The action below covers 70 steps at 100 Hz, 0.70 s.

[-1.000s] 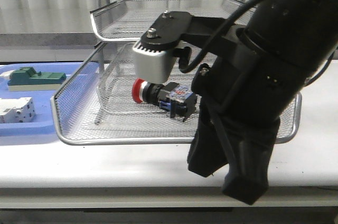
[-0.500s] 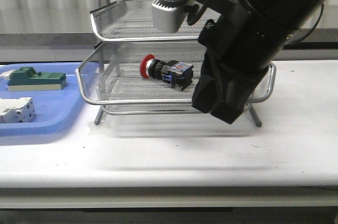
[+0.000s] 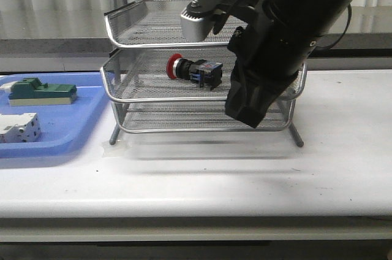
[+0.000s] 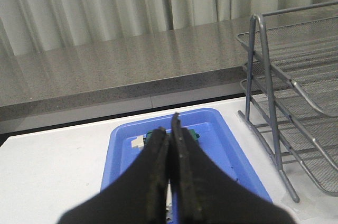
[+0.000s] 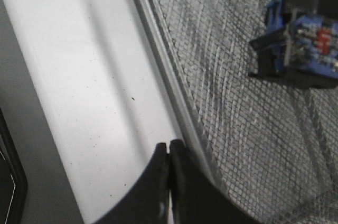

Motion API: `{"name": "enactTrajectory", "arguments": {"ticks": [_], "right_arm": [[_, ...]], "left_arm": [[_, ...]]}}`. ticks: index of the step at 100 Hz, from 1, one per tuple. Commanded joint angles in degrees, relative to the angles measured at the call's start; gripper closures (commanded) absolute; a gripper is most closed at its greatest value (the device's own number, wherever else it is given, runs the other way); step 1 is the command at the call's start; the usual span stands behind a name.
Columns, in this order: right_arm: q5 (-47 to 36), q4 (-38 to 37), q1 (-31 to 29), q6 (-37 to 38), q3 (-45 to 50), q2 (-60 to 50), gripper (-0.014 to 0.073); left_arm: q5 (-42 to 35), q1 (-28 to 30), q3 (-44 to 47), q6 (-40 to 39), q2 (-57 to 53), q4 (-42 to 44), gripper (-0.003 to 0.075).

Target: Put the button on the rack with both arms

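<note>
The button (image 3: 191,70), red cap to the left and blue block to the right, lies on its side on the middle tier of the silver wire rack (image 3: 122,21). My right gripper (image 3: 248,114) is shut and empty, hanging in front of the rack's right half. In the right wrist view its tips (image 5: 169,147) are over the white table beside the tier's chrome rim (image 5: 158,60), with the button (image 5: 303,44) on the mesh apart from them. My left gripper (image 4: 170,126) is shut and empty above the blue tray (image 4: 222,134); it is outside the front view.
The blue tray (image 3: 61,131) lies left of the rack and holds a green block-shaped part (image 3: 40,91) and a white circuit breaker (image 3: 18,128). The rack's leg and frame (image 4: 274,102) stand beside the tray. White table runs in front of the rack.
The middle tier with the button on it has slid back from the table front into the rack. My right arm has moved back and up with it.
</note>
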Motion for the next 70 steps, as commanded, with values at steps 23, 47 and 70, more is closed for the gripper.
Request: {"name": "enactTrajectory", "arguments": {"ticks": [23,47,70], "right_arm": [[7.0,1.7,-0.7,12.7,-1.8,-9.2,0.0661],[9.3,1.5,-6.6,24.9,-1.8,-19.4,0.0661],[12.0,-1.2,-15.7,31.4,-1.0,-29.2,0.0654]], "left_arm": [[-4.4,0.1,-1.5,-0.6,0.2,-0.8,0.0740],[-4.4,0.1,-1.5,-0.6,0.2,-0.8,0.0740],[-4.4,0.1,-1.5,-0.6,0.2,-0.8,0.0740]]}}
